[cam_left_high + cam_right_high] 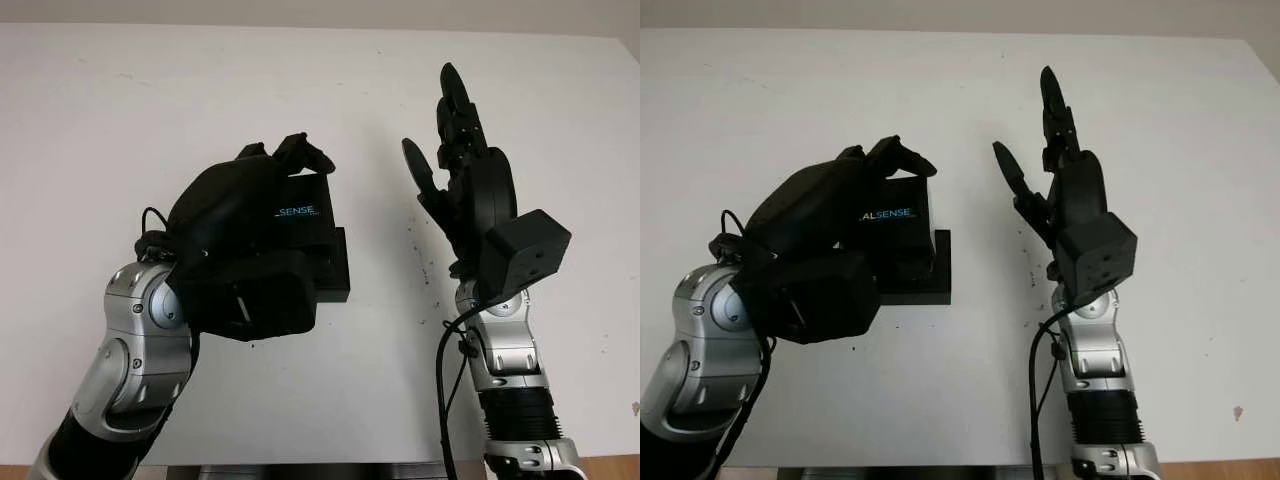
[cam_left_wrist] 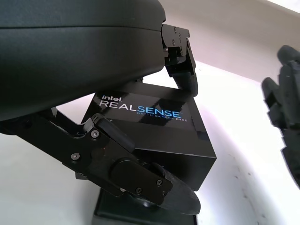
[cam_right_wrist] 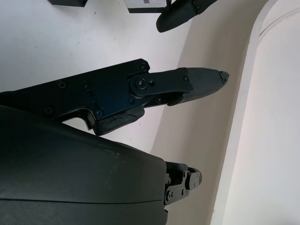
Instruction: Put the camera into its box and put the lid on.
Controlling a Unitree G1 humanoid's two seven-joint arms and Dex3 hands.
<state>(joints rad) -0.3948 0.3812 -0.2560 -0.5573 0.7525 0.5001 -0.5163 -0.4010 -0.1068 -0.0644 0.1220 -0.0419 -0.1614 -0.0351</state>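
Lid held over the box base, ready to seat

On the white table [image 1: 300,90], my left hand [image 1: 250,235] wraps its fingers around the glossy black RealSense-printed lid [image 2: 154,117], holding it just above the flat black box base [image 1: 338,275] so it can drop squarely; my right hand [image 1: 465,185] is open, raised well clear beside it; I cannot see the camera

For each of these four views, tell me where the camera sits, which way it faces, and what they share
Left eye view: on the head, facing down at the white table; both arms rise from below.
Right eye view: same scene, slightly shifted; left hand grips the RealSense lid over the box base; right hand open beside.
Left wrist view: facing its fingers clamped on the lid.
Right wrist view: facing along its fingers over the table.
Shared: both wrist views glimpse the opposite hand.
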